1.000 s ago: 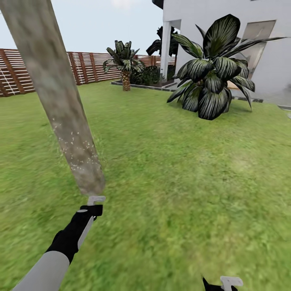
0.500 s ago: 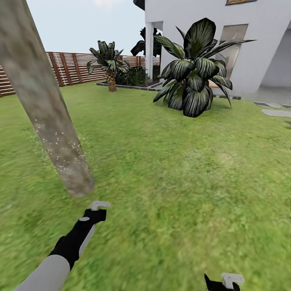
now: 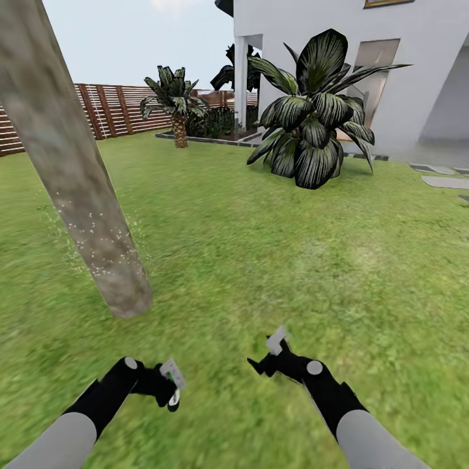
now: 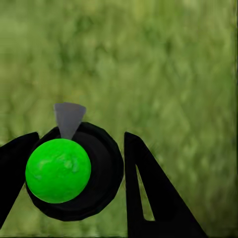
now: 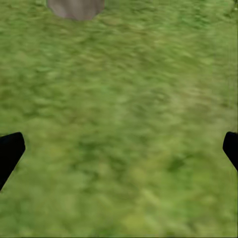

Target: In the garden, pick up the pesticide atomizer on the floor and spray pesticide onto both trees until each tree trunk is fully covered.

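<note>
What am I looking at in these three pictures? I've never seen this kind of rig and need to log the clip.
This is a simulated two-armed robot on wheels, steered by a person, in a garden. The large picture comes from a camera on its head, looking down over both arms. The left gripper and right gripper reach out over the grass. A thick, mottled tree trunk stands at the left, its lower part flecked with pale specks. Further off are a brown fence, a short palm, a big dark-leaved plant and a white house.

The other two pictures come from cameras on each wrist, looking along the fingers. The left one shows black fingers closed around the pesticide atomizer, a round black body with a bright green centre. The right one shows fingers spread wide, holding nothing, over grass.
</note>
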`<state>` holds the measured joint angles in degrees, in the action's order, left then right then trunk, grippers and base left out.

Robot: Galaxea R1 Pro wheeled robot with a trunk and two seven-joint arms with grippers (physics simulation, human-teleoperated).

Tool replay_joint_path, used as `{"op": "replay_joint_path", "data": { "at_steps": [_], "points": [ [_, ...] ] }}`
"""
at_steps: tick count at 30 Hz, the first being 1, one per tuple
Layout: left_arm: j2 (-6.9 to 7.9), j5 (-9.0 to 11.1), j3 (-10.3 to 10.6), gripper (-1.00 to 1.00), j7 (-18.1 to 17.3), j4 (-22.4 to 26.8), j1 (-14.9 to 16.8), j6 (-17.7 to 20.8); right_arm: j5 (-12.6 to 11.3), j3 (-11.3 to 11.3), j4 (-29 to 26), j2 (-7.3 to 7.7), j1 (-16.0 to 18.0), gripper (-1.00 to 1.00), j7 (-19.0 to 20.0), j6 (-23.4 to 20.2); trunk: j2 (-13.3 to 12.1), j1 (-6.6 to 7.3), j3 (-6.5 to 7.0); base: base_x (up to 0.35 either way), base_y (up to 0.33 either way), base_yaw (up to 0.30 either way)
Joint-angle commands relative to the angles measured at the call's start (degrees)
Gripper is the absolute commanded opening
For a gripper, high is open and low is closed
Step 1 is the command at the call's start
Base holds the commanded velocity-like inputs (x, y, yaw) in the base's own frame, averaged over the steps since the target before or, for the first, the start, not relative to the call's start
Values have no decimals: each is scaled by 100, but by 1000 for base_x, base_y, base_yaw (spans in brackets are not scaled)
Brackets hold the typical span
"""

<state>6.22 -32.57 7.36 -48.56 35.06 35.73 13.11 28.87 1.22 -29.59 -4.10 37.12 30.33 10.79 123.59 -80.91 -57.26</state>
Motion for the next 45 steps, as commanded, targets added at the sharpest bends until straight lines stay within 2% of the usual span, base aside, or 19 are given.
{"op": "replay_joint_path", "data": {
  "at_steps": [1,2,3,6,8,11,12,14,19,23,24,25,27,29,32,37,42,43,45],
  "points": [
    [5,-126,0,-100,-81,1,-2,-5,1,-31,-173,-7,7,100,211,-160,0,0,0,0,0,0],
    [5,-243,6,-100,-232,1,2,-14,-3,-53,-301,-16,12,100,480,-416,0,0,0,0,0,0],
    [4,-343,9,-100,-344,1,9,-17,-3,-58,-331,-18,13,100,576,-486,0,0,0,0,0,0],
    [-14,-808,1,-100,-536,1,30,-11,-5,-60,-352,-13,14,100,818,-559,0,0,0,0,0,0],
    [-32,-921,1,-100,-575,1,32,-7,-4,-63,-360,-12,14,100,1049,-560,0,0,0,0,0,0],
    [-51,-998,3,-100,-882,7,38,2,2,-135,-355,-12,15,100,1158,-560,0,0,0,0,0,0],
    [-62,-1048,3,-100,-943,13,39,5,3,-273,-355,-12,15,-100,1164,-560,0,0,0,0,0,0],
    [-69,-1091,3,-100,-1000,17,46,8,1,-512,-360,-7,14,-100,1168,-560,0,0,0,0,0,0],
    [-106,-1089,2,-100,-1019,16,48,-3,10,-630,-350,-8,15,-100,1246,-561,0,0,0,0,0,0],
    [-168,-1081,12,-100,-1024,18,105,-10,13,-1490,-346,-12,15,-100,1479,-553,0,0,0,0,0,0],
    [-195,-1078,71,-100,-1042,18,116,-12,9,-1645,-350,-12,15,-100,1490,-552,0,0,0,0,0,0],
    [-220,-1077,263,-100,-1076,18,123,-17,6,-1761,-353,-12,16,-100,1499,-552,0,0,0,0,0,0],
    [-248,-1076,429,-100,-1090,29,130,-18,8,-1803,-354,-12,16,-100,1517,-550,0,0,0,0,0,0],
    [-337,-1076,494,-100,-1094,43,137,-58,18,-1824,-366,-19,17,-100,1666,-544,0,0,0,0,0,0],
    [-463,-1085,502,-100,-1094,24,191,-305,22,-1827,-425,-20,19,-100,1732,-543,0,0,0,0,0,0],
    [-688,-1096,503,-100,-1089,10,257,-354,22,-1827,-442,-21,20,-100,1840,-543,0,0,0,0,0,0],
    [-764,-1108,503,-100,-1030,10,259,-353,22,-1827,-452,-38,21,-100,1854,-543,0,0,0,0,0,0],
    [-798,-1109,503,-100,-1027,10,259,-353,22,-1860,-472,-66,22,-100,1854,-543,0,0,0,0,0,0],
    [-856,-1104,503,-100,-1025,23,259,-353,31,-2063,-512,-100,22,-100,1854,-543,0,0,0,0,0,0]
  ]
}}
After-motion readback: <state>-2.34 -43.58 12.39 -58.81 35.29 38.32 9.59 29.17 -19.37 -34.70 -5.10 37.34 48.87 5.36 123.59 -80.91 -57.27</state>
